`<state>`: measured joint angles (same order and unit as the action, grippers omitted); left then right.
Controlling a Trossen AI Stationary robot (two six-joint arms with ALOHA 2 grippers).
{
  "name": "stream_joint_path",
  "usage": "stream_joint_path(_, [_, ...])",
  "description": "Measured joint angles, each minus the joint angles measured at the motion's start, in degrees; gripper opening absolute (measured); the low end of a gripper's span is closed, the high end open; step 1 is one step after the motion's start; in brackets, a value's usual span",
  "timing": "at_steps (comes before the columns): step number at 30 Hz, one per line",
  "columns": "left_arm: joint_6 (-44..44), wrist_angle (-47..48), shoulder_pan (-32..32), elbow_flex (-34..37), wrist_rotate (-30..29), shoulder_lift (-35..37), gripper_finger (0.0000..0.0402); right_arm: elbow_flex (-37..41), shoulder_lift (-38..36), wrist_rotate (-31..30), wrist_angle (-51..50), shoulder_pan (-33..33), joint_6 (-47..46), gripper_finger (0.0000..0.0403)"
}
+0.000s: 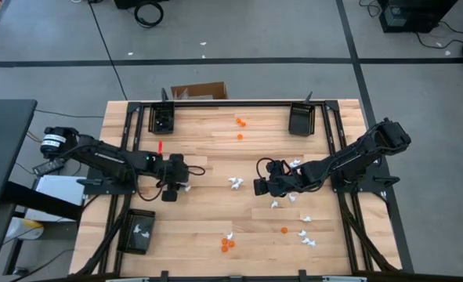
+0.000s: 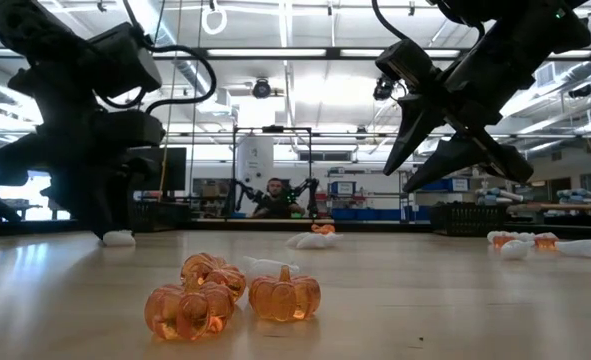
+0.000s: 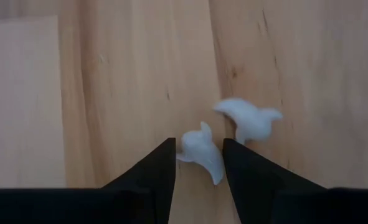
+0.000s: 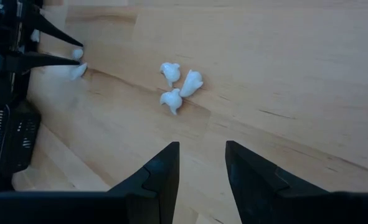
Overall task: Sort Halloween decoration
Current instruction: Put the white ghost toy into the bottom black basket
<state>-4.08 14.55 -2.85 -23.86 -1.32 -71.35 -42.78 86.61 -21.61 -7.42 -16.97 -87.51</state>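
The decoration pieces are tiny white ghosts, with orange pumpkins scattered over the wooden table. My left gripper (image 1: 176, 185) (image 3: 199, 163) is low at the table's left middle, open around one white ghost (image 3: 202, 152). A second ghost (image 3: 249, 118) lies on the wood just beyond it. My right gripper (image 1: 261, 186) (image 4: 202, 163) (image 2: 425, 160) hovers open above the table's middle right and touches nothing. Three white ghosts (image 4: 177, 87) (image 1: 235, 184) lie on the table in front of it. Three orange pumpkins (image 2: 285, 295) (image 1: 227, 244) sit near the near edge. My left gripper has the white ghost's body (image 3: 199, 146) between its two open fingertips (image 3: 166, 160), one finger on each side. The fingers slant down toward the table. The ghost still rests on the wood.
Black trays stand at the far left (image 1: 163, 117) and far right (image 1: 300, 119); a third at the near left (image 1: 137, 233) holds white pieces. More white ghosts (image 1: 305, 235) and one orange pumpkin (image 1: 284, 230) lie near right, three orange pumpkins (image 1: 239, 122) far middle.
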Motion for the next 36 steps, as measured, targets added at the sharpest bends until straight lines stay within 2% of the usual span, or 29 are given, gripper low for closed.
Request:
stream_joint_path(5, [0.3,2.1,0.1,-0.2,0.2,0.2,0.0141,0.0,0.0,0.0,0.0,0.0,-0.6,0.0137])
stream_joint_path(12, [0.5,0.5,0.1,-0.1,0.2,0.0,0.0141,0.0,0.0,-1.0,0.0,-0.4,-1.4,0.0137])
stream_joint_path(22, [6.3,-2.1,-1.1,-0.2,-0.4,-2.7,0.0139,0.0,0.0,-1.5,0.1,-2.5,-3.6,0.0137])
stream_joint_path(30, [11.8,-5.6,-1.8,-0.2,-0.2,-4.3,0.0074,0.0,0.0,-1.5,0.0,-2.9,-3.9,0.0137])
stream_joint_path(36, [13.6,-6.3,-1.8,-0.2,0.3,-4.3,0.0063,0.0,0.0,-1.4,0.1,-2.9,-2.9,0.0137])
